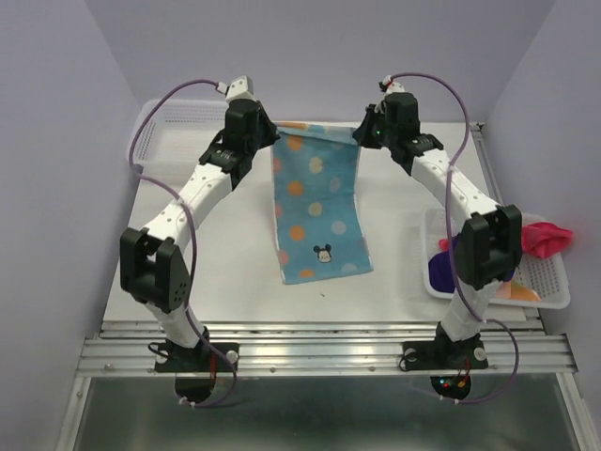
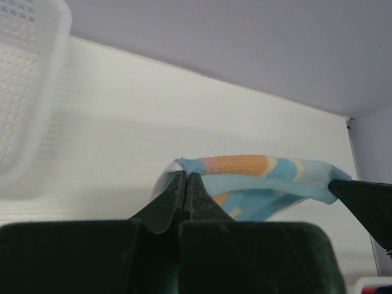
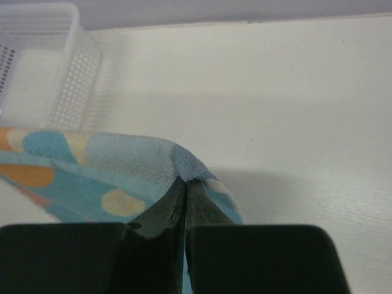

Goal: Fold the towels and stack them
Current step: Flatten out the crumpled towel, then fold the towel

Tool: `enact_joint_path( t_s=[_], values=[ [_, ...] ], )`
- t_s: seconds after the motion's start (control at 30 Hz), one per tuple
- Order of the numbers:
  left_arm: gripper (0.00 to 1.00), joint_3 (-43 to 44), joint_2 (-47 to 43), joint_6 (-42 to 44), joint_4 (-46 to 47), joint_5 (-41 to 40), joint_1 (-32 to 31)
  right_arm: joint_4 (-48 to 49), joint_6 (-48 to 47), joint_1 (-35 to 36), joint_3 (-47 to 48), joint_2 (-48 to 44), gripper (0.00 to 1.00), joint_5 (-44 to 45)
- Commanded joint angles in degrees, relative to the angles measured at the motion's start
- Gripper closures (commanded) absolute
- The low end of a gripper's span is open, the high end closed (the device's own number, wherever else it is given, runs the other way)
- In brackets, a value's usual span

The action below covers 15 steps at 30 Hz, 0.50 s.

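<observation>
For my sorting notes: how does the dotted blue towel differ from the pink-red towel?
The dotted blue towel is patterned; the pink-red towel is plain. The dotted blue towel is stretched out between the left gripper and right gripper, each shut on a far corner; the pink-red towel lies crumpled in the white mesh basket. Both are soft cloths.

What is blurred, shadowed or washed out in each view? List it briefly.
Top external: even soft light, towel sharp, no glare. Left wrist: the left gripper is a dark, soft-edged mass near the lens; the basket is pale and blurred. Right wrist: the right gripper is equally dark; the towel throws a soft shadow on the table to its right.
</observation>
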Motion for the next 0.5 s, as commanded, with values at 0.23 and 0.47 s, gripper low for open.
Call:
enact_joint_path(
  t_s=[0.23, 0.47],
  values=[
    [1.0, 19.94, 21.63, 5.11, 2.14, 8.56, 5.95, 2.09, -1.51, -7.44, 24.34, 22.71, 0.99, -19.67],
    [1.0, 11.0, 17.16, 3.7, 2.66, 11.54, 6.12, -1.08, -0.46, -7.44, 19.79, 19.74, 0.99, -22.92]
  ],
)
